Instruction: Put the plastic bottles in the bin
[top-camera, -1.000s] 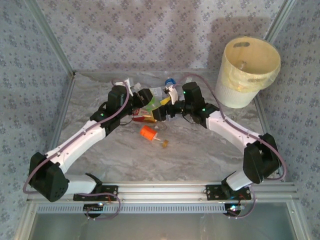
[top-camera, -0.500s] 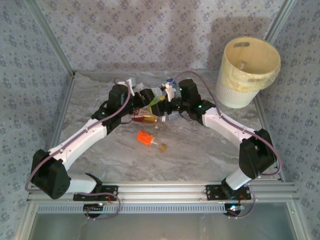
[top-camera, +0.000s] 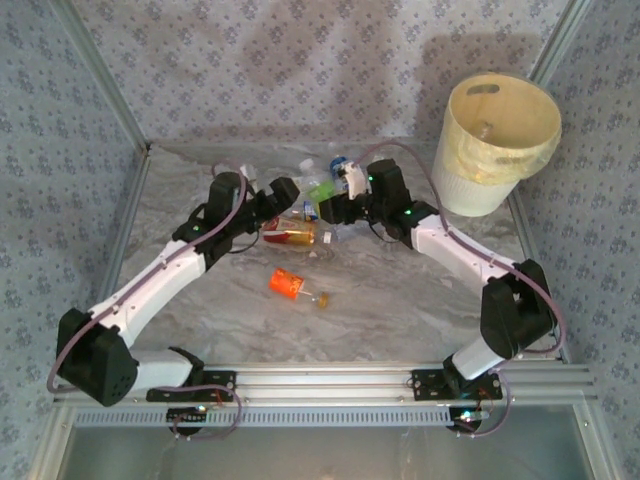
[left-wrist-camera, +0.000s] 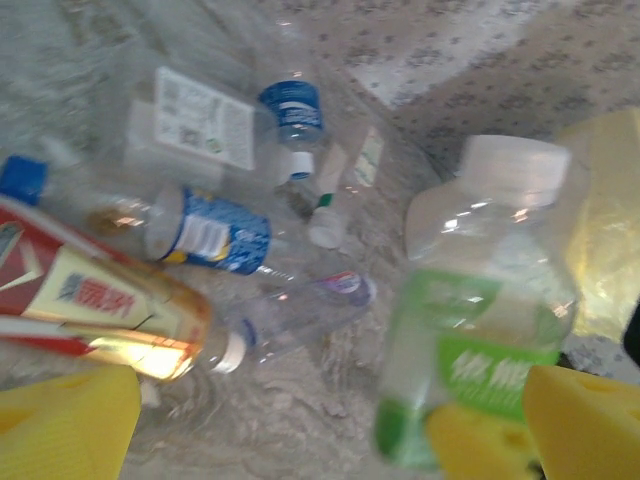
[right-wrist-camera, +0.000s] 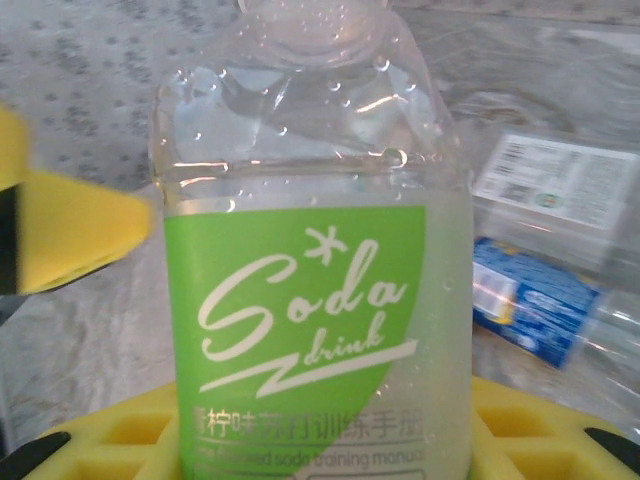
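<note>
Right gripper (top-camera: 328, 207): clamps clear green-labelled plastic bottle (right-wrist-camera: 310, 300) — left of cream round bin (top-camera: 470, 185).
Left gripper (top-camera: 283, 192): jaws apart.
Handling: likely light, crushable — hold mid-label.

bin (top-camera: 478, 188): 1 | arms (top-camera: 165, 275): 2 | plastic bottles (top-camera: 285, 283): at least 7

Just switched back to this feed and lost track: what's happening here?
The right gripper is shut on a green-label bottle at the pile near the back of the table. The left gripper stands open right beside it, holding nothing. More bottles lie on the table, among them a red-label bottle and an orange bottle nearer the arms. The bin stands at the far right corner, apart from the pile.
</note>
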